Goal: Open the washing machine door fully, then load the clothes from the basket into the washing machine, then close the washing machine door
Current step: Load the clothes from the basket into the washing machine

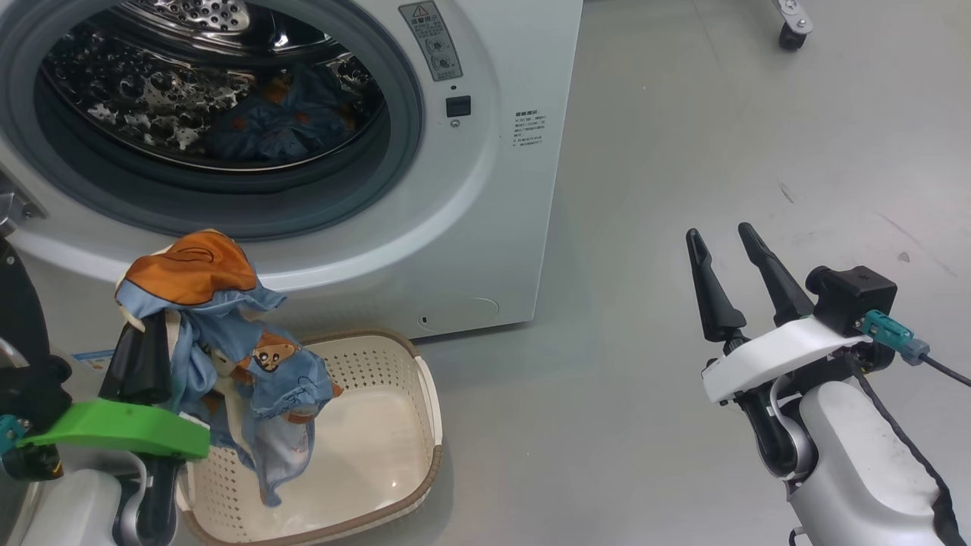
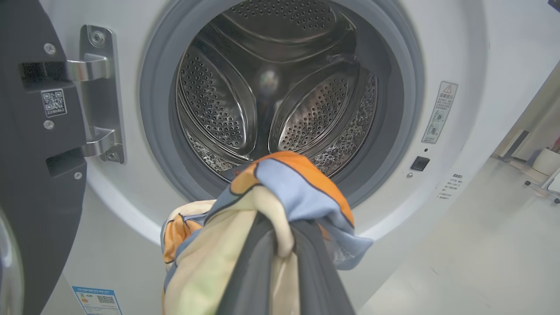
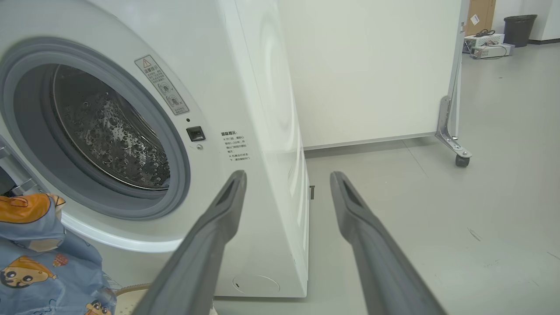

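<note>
The left gripper (image 1: pixel 142 350), its two long dark fingers rising from a bright green wrist plate, was pinched nearly shut on a soft blue garment printed with orange and cream cartoon patches (image 1: pixel 205 303). The cloth bunched over the fingertips and hung down into the small cream perforated plastic basket with a brown woven-look rim (image 1: pixel 435 425); whether its lowest corner touched the basket floor could not be told. The basket stood on the grey floor (image 1: pixel 683 121) just in front of the big white front-loading washing machine (image 1: pixel 485 227).

The large round door with the glossy black rim (image 2: pixel 35 183) stood swung open at the machine's left side, held on its metal hinge (image 2: pixel 98 94). Inside the grey rubber gasket (image 2: pixel 157 109) the perforated steel drum (image 2: pixel 218 105) lay exposed, and a second blue piece with orange patches (image 1: pixel 281 114) rested at its bottom (seen from the head camera, dim behind the rim). In the left wrist view the held garment sat just below the drum mouth, outside the gasket.

The right gripper (image 1: pixel 721 233) hung well apart to the right, over bare floor, its fingers spread wide with nothing between them. A small blue label sticker (image 2: pixel 96 299) showed at the machine's lower corner, and a grey warning sticker (image 1: pixel 431 42) beside the opening.
</note>
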Tool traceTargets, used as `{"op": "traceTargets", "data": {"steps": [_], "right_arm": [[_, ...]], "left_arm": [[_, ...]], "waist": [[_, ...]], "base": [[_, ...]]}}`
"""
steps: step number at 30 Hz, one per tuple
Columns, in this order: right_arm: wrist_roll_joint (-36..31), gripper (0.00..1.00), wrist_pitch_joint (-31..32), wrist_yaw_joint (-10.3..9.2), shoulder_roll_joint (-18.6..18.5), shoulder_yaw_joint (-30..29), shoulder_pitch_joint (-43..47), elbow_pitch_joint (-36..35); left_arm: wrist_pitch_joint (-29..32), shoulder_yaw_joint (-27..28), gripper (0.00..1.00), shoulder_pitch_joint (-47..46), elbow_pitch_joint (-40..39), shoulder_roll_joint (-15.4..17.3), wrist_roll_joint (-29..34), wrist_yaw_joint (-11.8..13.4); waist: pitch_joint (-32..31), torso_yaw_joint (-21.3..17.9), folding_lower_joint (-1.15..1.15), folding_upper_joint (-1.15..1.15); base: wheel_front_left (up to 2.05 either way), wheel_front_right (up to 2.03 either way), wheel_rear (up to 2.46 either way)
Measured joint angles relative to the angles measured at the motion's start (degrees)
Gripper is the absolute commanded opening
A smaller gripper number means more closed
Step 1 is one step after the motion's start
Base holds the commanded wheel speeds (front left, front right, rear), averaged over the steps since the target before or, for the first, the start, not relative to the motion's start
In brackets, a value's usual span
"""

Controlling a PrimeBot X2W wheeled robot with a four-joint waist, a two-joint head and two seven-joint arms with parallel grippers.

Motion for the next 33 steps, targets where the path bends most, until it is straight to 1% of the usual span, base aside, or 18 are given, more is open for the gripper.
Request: {"op": "traceTargets", "data": {"steps": [5,13,21,24,33], "right_arm": [[0.09,1.0,0.0,0.0,0.0,0.03,0.01,-0.16],[0.51,1.0,0.0,0.0,-0.08,0.12,0.08,-0.38],[0.57,1.0,0.0,0.0,-0.35,0.49,0.17,-0.99],[0.58,1.0,0.0,0.0,-0.32,1.07,0.16,-1.24],[0.66,1.0,0.0,0.0,-0.08,2.37,-0.06,-1.85]], "left_arm": [[-0.14,0.26,0.0,1.97,-3.12,0.33,2.08,1.47],[-0.14,0.98,0.0,4.02,-6.58,0.16,2.43,2.26],[-0.15,1.57,0.0,3.71,-11.09,-0.53,2.03,2.26],[-0.15,1.58,0.0,2.32,-12.4,-0.3,2.26,2.26],[1.41,3.76,0.0,-7.34,-14.29,1.08,2.35,2.52]], "waist": [[-0.61,0.01,0.0,0.0],[-0.83,-0.05,0.0,0.0],[-0.08,-0.08,0.0,0.0],[0.6,-0.18,0.0,0.0],[3.48,-1.41,0.0,0.0]], "base": [[0.0,0.0,0.0],[0.0,0.0,0.0],[0.0,0.0,0.0],[0.0,0.0,0.0],[0.0,0.0,0.0]]}}
